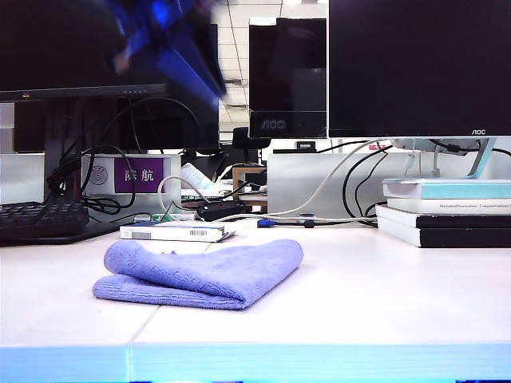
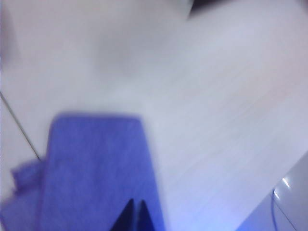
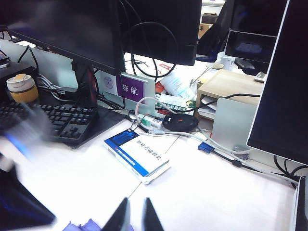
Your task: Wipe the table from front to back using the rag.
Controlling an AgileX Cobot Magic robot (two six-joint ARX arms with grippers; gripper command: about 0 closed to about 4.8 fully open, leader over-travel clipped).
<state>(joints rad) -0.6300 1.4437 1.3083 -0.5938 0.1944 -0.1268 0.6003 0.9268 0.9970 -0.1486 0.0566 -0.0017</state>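
Observation:
The lavender-blue rag [image 1: 200, 271] lies folded on the pale table [image 1: 359, 295], left of the middle and near the light blue front edge. In the exterior view my left arm [image 1: 172, 48] is a blue blur high above the rag. In the left wrist view, my left gripper [image 2: 136, 211] hangs over the rag [image 2: 96, 168], its dark tips shut together with nothing between them. My right gripper [image 3: 136, 214] hovers over bare table with a narrow gap between its tips and holds nothing. A corner of the rag [image 3: 79, 226] shows beside it.
A flat white barcoded box [image 1: 176, 231] lies just behind the rag. A black keyboard [image 1: 40, 219] is at the back left, stacked books [image 1: 447, 211] at the back right. Monitors [image 1: 415, 64] and cables [image 1: 319, 215] line the rear.

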